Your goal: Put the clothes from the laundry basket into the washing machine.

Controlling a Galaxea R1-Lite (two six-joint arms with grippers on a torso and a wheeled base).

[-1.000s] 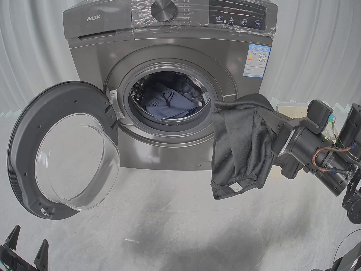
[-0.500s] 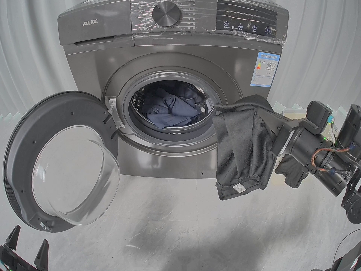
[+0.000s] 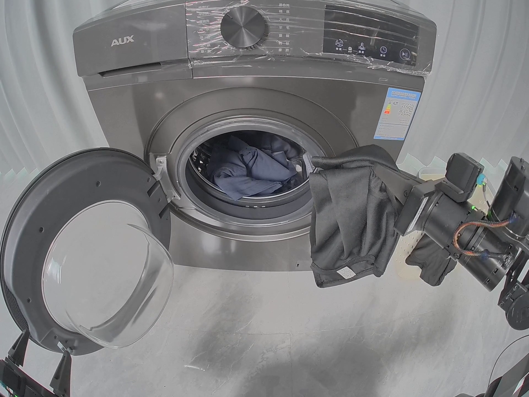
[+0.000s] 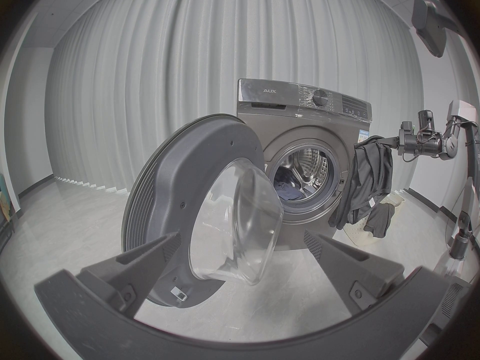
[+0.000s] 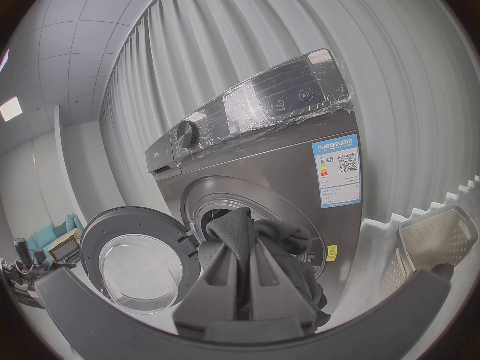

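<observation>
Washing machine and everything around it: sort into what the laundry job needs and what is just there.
Job: washing machine, its open door, blue clothes in the drum, dark garment in the shut right gripper, laundry basket.
Just there: curtain, floor, open left gripper.

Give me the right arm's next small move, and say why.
Probably swing the right claw toward the robot's left and forward, so the dark grey fabric garment it grips enters the round drum opening of the grey metal washing machine. The garment hangs just beside that opening, the round glass-windowed door stands wide open, and crumpled blue clothes already lie inside.
</observation>
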